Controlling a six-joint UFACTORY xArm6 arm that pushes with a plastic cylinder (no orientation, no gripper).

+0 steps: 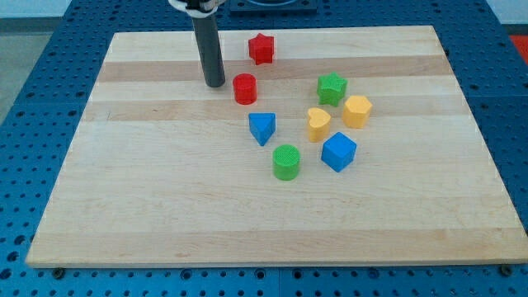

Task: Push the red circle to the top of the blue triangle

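Note:
The red circle (245, 88) sits on the wooden board, above and slightly left of the blue triangle (262, 128), with a small gap between them. My tip (215, 83) rests on the board just left of the red circle, close to it but apart. The dark rod rises from there to the view's top.
A red star (261, 49) lies above the red circle. A green star (332, 88), a yellow heart (318, 124), a yellow hexagon (357, 110), a blue cube (339, 152) and a green circle (286, 162) lie to the right and below. The board's rim (272, 262) borders a blue perforated table.

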